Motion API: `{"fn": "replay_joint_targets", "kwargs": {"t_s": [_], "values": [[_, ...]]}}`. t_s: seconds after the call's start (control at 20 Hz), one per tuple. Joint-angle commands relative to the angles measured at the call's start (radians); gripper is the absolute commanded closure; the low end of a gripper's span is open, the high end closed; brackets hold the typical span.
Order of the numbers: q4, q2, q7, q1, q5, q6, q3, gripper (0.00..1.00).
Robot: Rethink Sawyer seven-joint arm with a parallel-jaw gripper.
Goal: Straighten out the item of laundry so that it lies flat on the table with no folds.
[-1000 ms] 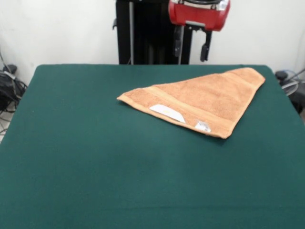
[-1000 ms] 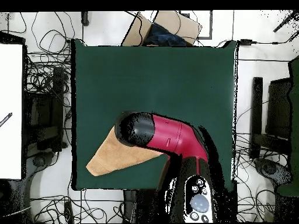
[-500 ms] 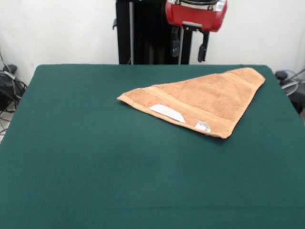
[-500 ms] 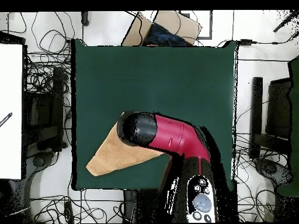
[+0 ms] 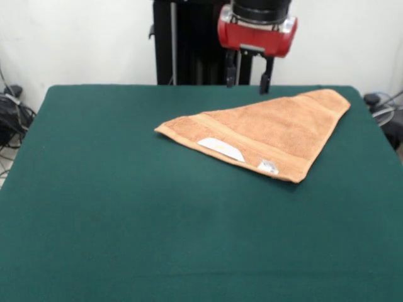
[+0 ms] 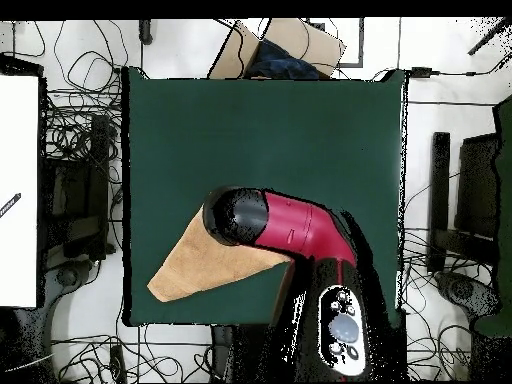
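One fold only, judged by shape: lay doubled into a triangle, towel (image 5: 264, 129) on the table (image 5: 94, 207), toward the right and far part in the front view. Ran with its near edge from the left tip to the near right corner, two white tags (image 5: 220, 148) along that edge; pointed its third tip at the far right, close to the table's corner.

Hung above the near edge of the towel, gripper (image 5: 248, 72), fingers apart, nothing between them, clear of the cloth. Stood nearer the middle of the near slanting edge than any tip; lay below and behind it, most of the towel.

Showed in the overhead view as a tan wedge (image 6: 195, 265) near a table edge, partly hidden under the arm (image 6: 290, 228); could not tell the gripper there.

Judged not yet begun, the unfolding: top layer probably to be taken at a free corner and carried across the near edge toward the wide bare green on the near and left side. Little room off the far right tip; risk of dragging both layers together
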Motion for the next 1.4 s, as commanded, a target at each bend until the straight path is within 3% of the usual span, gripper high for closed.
{"fn": "replay_joint_targets", "kwargs": {"t_s": [0.05, 0.25, 0.6, 1.05, 1.25, 1.4], "values": [[-0.037, 0.106, -0.036, -0.035, -0.079, -0.134, 0.142, 0.00], [-0.039, 0.119, -0.018, -0.042, -0.097, -0.168, 0.152, 0.00], [-0.075, 0.058, -0.081, -0.026, -0.112, -0.013, 0.191, 0.00], [-0.054, 0.006, -0.055, -0.011, -0.123, 0.013, 0.213, 0.00], [-0.083, 0.026, -0.036, -0.003, -0.120, 0.031, 0.216, 0.00], [-0.139, 0.057, -0.002, 0.030, -0.149, 0.049, 0.165, 0.00]]}}
